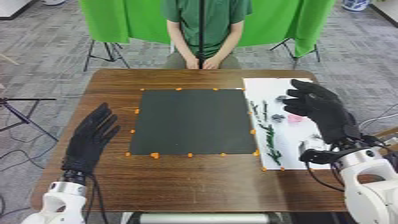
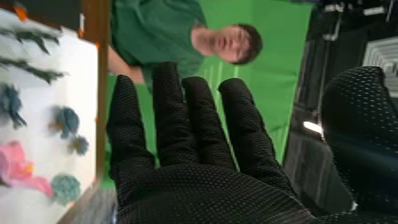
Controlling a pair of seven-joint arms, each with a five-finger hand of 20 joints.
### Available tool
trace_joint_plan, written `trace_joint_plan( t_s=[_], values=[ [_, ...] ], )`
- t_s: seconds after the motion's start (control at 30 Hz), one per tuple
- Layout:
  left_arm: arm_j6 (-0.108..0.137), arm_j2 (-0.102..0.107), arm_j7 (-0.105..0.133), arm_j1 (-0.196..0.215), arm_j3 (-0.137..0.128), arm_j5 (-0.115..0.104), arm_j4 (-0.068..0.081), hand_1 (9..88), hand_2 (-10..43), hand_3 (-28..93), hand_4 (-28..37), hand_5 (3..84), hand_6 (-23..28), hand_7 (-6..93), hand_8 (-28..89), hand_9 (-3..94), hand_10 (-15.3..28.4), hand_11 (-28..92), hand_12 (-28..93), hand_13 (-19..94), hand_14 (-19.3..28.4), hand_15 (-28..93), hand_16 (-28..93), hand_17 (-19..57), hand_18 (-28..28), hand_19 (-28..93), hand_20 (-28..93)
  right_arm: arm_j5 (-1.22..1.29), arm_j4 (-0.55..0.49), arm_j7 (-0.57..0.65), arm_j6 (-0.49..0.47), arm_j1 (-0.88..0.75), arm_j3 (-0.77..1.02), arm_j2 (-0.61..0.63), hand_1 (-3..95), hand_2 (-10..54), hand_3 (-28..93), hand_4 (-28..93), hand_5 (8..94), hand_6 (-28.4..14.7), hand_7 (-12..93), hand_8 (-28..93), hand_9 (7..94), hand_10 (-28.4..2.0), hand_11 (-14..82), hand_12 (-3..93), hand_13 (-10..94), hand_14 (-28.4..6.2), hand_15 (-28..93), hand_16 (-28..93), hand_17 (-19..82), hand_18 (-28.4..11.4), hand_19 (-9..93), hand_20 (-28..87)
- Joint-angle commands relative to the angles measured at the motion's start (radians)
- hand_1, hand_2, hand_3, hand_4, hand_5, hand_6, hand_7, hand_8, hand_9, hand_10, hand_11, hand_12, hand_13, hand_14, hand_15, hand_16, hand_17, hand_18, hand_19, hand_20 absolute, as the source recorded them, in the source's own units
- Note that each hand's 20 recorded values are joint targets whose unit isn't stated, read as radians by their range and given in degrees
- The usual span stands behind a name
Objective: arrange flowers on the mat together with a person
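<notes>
Right hand (image 1: 326,114), fingers loosely extended, empty, over white sheet (image 1: 263,87), flowers (image 1: 294,118) mostly to its left

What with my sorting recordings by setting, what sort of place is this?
Probably a robotics lab or studio: a green backdrop hangs behind the brown wooden table, and the robot's black-gloved left hand and right hand are over it.

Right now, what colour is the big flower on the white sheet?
Pink, seen best in the right wrist view.
</notes>
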Motion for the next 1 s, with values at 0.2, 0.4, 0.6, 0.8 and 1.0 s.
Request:
trace_joint_plan(
  t_s=[0.2, 0.4, 0.6, 0.8, 1.0],
  values=[
    [-0.006, 0.074, 0.014, -0.038, -0.013, 0.031, -0.008, 30.7, -8.3, 62, -27.8, 26.5, 3.7, 15.5, -10, 17.7, 9.0, 15, 16, 16, 9.4, 13, 6, -9.3, 19.3, 38, 7, -0.068, 0.008, 0.046, -0.165, 0.045, 0.018, 0.002, 20.2, -4.7, 81, -25, 23.3, -3.4, 14, -10, 26.9, -10.4, 1.6, 17.7, 22, -11.0, 2, 29, 7, -21.4, 29, 16],
    [-0.024, 0.058, 0.010, 0.007, -0.030, 0.037, -0.031, 29.4, -9.3, 64, -28.2, 25.0, 3.3, 14.5, -9, 17.0, 8.4, 13, 16, 15, 9.4, 11, 7, -9.6, 19.9, 37, 6, -0.041, -0.007, 0.079, -0.115, 0.017, 0.016, 0.019, 19.4, -3.5, 81, -25, 25.0, -4.3, 16, -9, 27.5, -12.6, 3.6, 19.2, 25, -11.5, 3, 32, 6, -21.3, 33, 17],
    [-0.005, 0.055, 0.018, 0.001, -0.007, 0.031, -0.027, 29.5, -9.0, 65, -27.9, 25.3, 3.3, 15.5, -9, 16.9, 8.4, 13, 17, 15, 9.5, 10, 7, -9.6, 19.4, 37, 6, -0.041, -0.030, 0.063, -0.084, -0.031, 0.047, 0.024, 18.9, -2.4, 81, -25, 26.3, -4.8, 17, -10, 28.4, -13.3, 5.8, 20.0, 27, -11.3, 4, 33, 7, -21.3, 36, 18],
    [-0.007, 0.049, 0.007, -0.005, 0.004, 0.028, -0.019, 29.5, -8.7, 66, -27.6, 26.1, 3.4, 16.6, -10, 17.4, 8.8, 14, 18, 16, 9.7, 11, 7, -9.6, 19.1, 37, 7, -0.038, -0.038, 0.066, -0.082, -0.057, 0.060, 0.002, 18.7, -2.3, 81, -25, 26.8, -4.8, 18, -10, 28.9, -13.5, 6.8, 20.0, 27, -11.3, 5, 34, 7, -21.3, 37, 19],
    [-0.018, 0.037, -0.016, -0.040, 0.017, 0.033, 0.001, 29.4, -8.4, 66, -27.4, 26.2, 3.3, 16.9, -10, 17.6, 8.9, 14, 18, 16, 9.7, 12, 7, -9.4, 19.0, 37, 7, -0.038, -0.054, 0.039, -0.030, -0.080, 0.068, -0.017, 18.6, -2.1, 82, -25, 27.2, -4.8, 18, -10, 29.1, -13.7, 7.3, 19.8, 28, -11.3, 6, 34, 7, -21.3, 38, 19]
  ],
)
